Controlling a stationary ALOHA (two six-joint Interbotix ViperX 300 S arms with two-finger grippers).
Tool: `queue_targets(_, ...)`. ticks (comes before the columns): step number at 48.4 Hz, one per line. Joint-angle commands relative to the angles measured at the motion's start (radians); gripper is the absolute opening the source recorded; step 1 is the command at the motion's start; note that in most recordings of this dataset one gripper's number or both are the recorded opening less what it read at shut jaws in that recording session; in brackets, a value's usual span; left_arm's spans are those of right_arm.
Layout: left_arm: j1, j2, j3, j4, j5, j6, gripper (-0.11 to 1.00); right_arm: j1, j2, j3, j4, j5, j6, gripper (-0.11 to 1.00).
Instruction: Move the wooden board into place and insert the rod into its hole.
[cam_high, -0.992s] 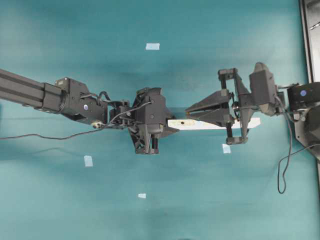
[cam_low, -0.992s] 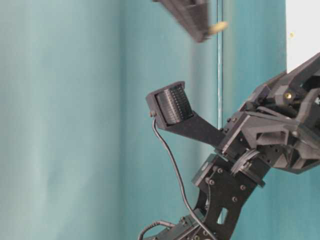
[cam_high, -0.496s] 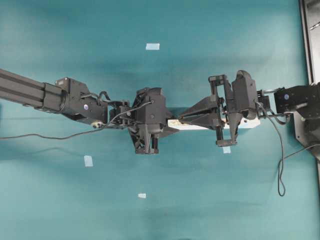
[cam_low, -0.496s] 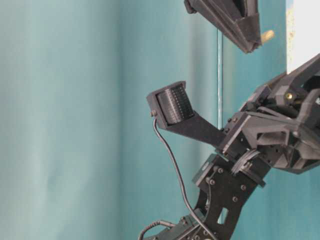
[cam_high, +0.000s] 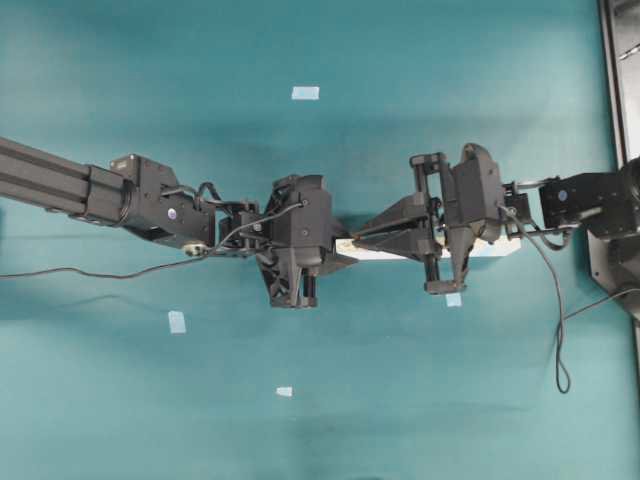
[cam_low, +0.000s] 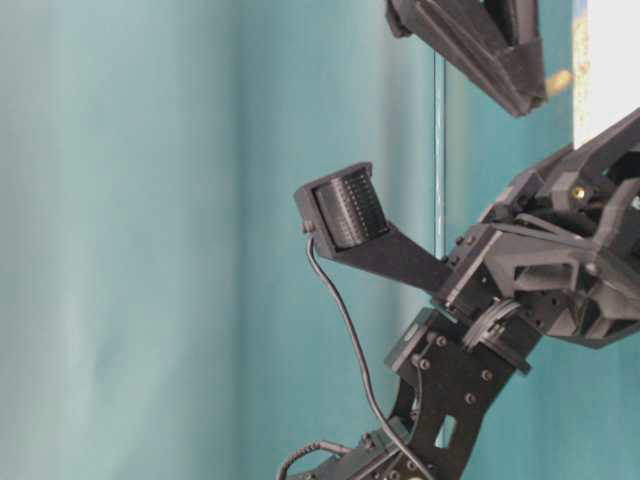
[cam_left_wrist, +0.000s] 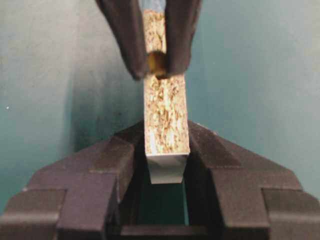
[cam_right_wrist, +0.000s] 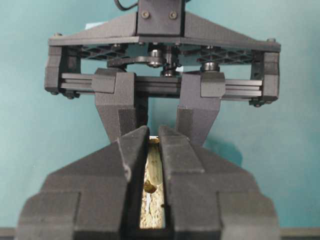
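Observation:
The wooden board (cam_high: 385, 254) lies level between the two arms, turned on edge. My left gripper (cam_high: 340, 252) is shut on its left end. In the left wrist view the board's speckled edge (cam_left_wrist: 165, 112) runs away from that gripper (cam_left_wrist: 165, 145). My right gripper (cam_high: 352, 237) is shut on the rod (cam_right_wrist: 155, 172) and holds it right over the board's edge near the left gripper. The rod's end (cam_left_wrist: 157, 65) shows between the right fingers (cam_left_wrist: 131, 45). In the table-level view the rod's tip (cam_low: 558, 80) is just short of the board (cam_low: 608, 70).
Small light-blue tape patches lie on the teal table: one at the back (cam_high: 305, 93), one at the left (cam_high: 177, 321), one at the front (cam_high: 284, 391) and one under the right wrist (cam_high: 453, 298). A dark frame (cam_high: 612, 60) runs along the right edge.
My right gripper has moved left along the board toward the left gripper, carrying the rod closer to the board's edge. The left gripper and board have stayed put.

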Motion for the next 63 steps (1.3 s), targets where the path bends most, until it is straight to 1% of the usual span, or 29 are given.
queue_targets(1,0.009,-0.011,-0.002,0.002,0.003,-0.002,0.23,-0.003,-0.005,-0.014,0.003,-0.009,0.0,0.09)
queue_targets(44,0.011,-0.011,0.0,0.002,0.003,0.0,0.23,0.014,0.018,-0.009,0.003,-0.002,0.0,0.09)
queue_targets(55,0.009,-0.011,0.003,0.002,0.003,-0.002,0.23,0.014,0.017,0.014,0.028,0.006,0.0,0.09)
queue_targets(63,0.009,-0.012,0.005,0.0,0.003,-0.002,0.23,0.014,0.009,0.037,0.032,0.006,0.002,0.09)
